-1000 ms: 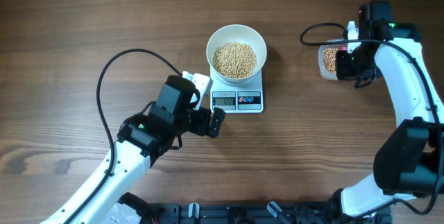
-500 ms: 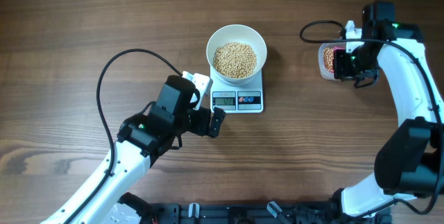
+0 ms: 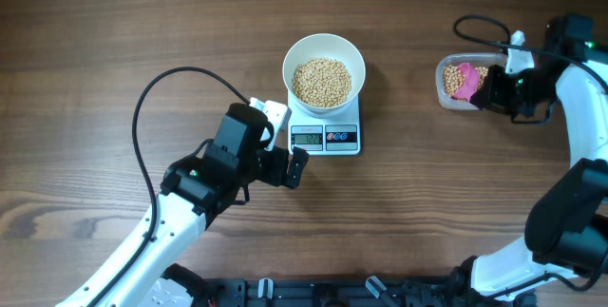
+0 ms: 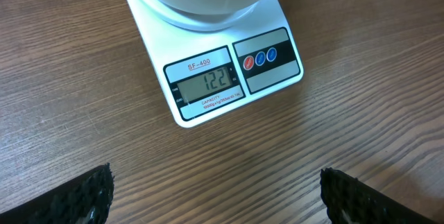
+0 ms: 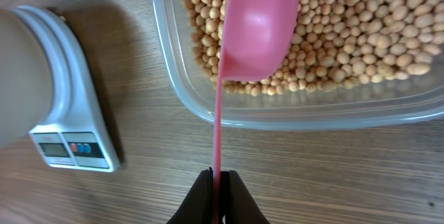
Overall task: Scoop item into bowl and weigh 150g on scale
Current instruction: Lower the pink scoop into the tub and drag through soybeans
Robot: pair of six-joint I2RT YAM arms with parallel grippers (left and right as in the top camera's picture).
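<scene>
The white bowl (image 3: 291,60) stands on the white scale (image 3: 326,138), holding a heap of tan beans (image 3: 321,82). In the left wrist view the scale's display (image 4: 216,80) reads 122. My left gripper (image 3: 288,147) hovers just left of the scale's front, open and empty, its fingertips (image 4: 90,196) wide apart. My right gripper (image 5: 217,182) is shut on the thin handle of a pink scoop (image 5: 258,26). The scoop's cup sits over the beans (image 5: 361,37) at one end of a clear tub (image 5: 277,116).
The clear tub (image 3: 444,86) sits at the table's right side, well apart from the scale. Black cables loop from both arms over the wooden table (image 3: 114,22). A dark rail runs along the front edge.
My right arm has drawn back to the right with the scoop, uncovering the tub and the pink cup in it. The left arm, bowl and scale have not moved.
</scene>
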